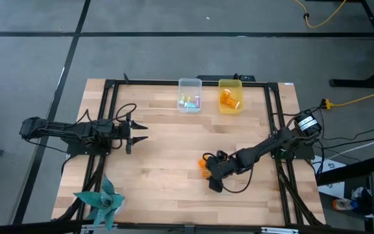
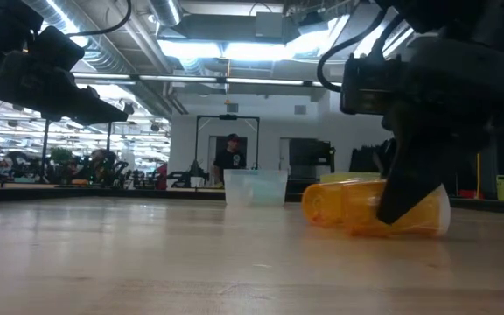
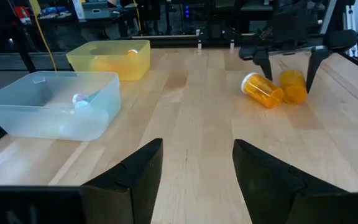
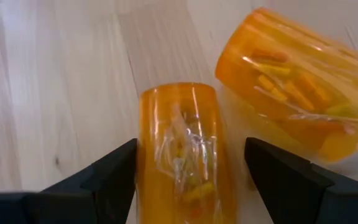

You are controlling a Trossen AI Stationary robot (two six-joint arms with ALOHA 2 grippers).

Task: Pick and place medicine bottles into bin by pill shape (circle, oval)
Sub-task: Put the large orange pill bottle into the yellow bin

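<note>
- Right gripper [image 4: 191, 171] is down at the light wooden bench [image 1: 174, 162], fingers spread wide either side of one amber translucent plastic bottle [image 4: 182, 143] lying on its side; no squeeze on it, gaps show both sides.
- A second amber bottle of the same kind [image 4: 297, 81] lies just beside the first, angled away, its far end cut off by the wrist picture's edge.
- From overhead the pair is nearly swallowed by the right arm: only a sliver of orange [image 1: 202, 165] peeks out at the gripper's tip, right of the bench's middle.
- Low view shows one bottle lying flat [image 2: 357, 206], a dark finger crossing its front; whether the two bottles touch, can't tell.
- Left gripper [image 1: 135, 133] hangs over the left side of the bench, fingers apart, holding nothing.
- At the far edge, the clear plastic bin [image 1: 189, 95] holds small pastel vials [image 1: 189, 101]; the yellow translucent bin [image 1: 230, 95] beside it holds amber bottles.
- Pill shapes inside the bins: too small to read.
- Teal paper pinwheel [image 1: 101, 201] sits at the near left corner.
</note>
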